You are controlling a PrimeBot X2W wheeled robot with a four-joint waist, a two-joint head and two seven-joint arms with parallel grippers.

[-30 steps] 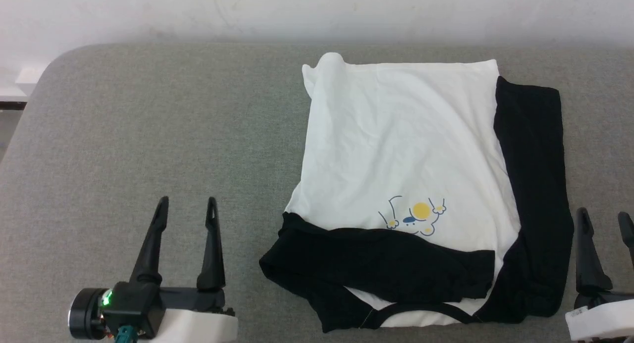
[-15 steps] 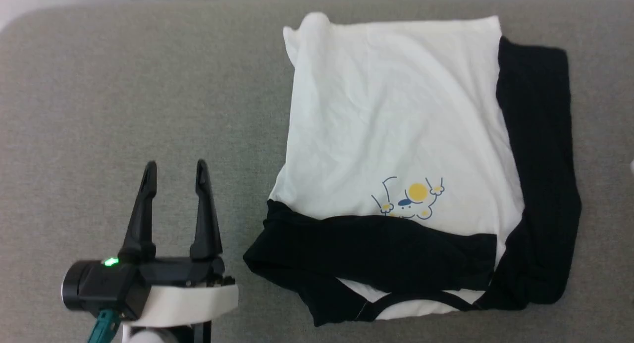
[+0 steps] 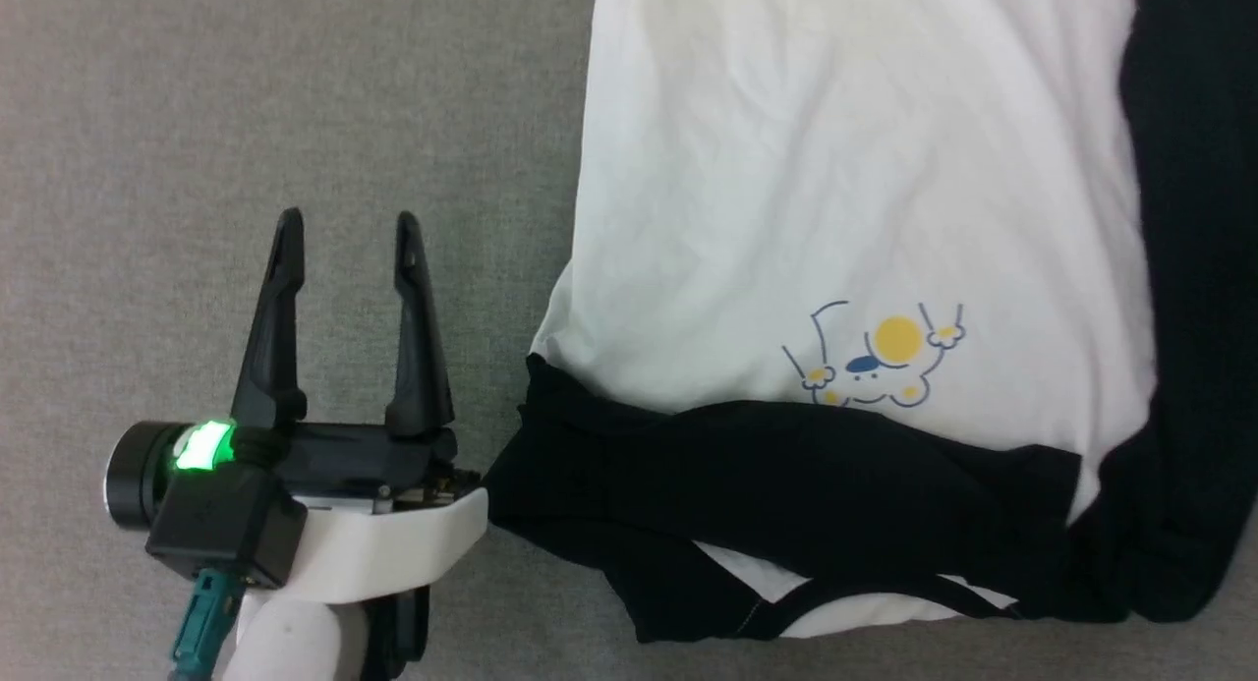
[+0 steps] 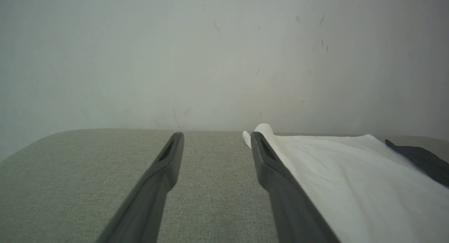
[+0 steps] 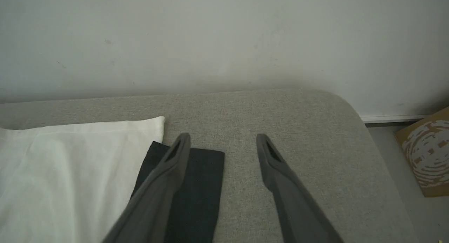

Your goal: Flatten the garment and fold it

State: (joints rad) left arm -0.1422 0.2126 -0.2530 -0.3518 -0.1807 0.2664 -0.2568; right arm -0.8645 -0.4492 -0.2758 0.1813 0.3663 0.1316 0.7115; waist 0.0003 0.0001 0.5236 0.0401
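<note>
— What is on the left?
— The left gripper (image 3: 349,219). Its two dark fingers (image 3: 420,347) stand apart, with nothing between them. It hovers over the grey surface (image 3: 197,91), just beside the shirt (image 3: 786,190), and a green light (image 3: 201,445) glows on its wrist.
— Where is the shirt?
— It lies spread on the surface, to the right of that gripper. It is white. One black sleeve (image 3: 786,475) is folded across its near end, just below the little yellow-and-blue cartoon print (image 3: 880,357). The black collar trim (image 3: 865,591) peeks out under that sleeve.
— And farther right?
— The other black sleeve (image 3: 1189,268) runs along the shirt's right edge.
— And the right gripper (image 5: 223,137)?
— Its fingers are apart too, holding nothing. One finger is over the end of that black sleeve, the other over bare grey surface. Past the surface's corner, a brown cardboard box (image 5: 426,155) sits on the floor (image 5: 393,159) by the pale wall (image 5: 224,43).
</note>
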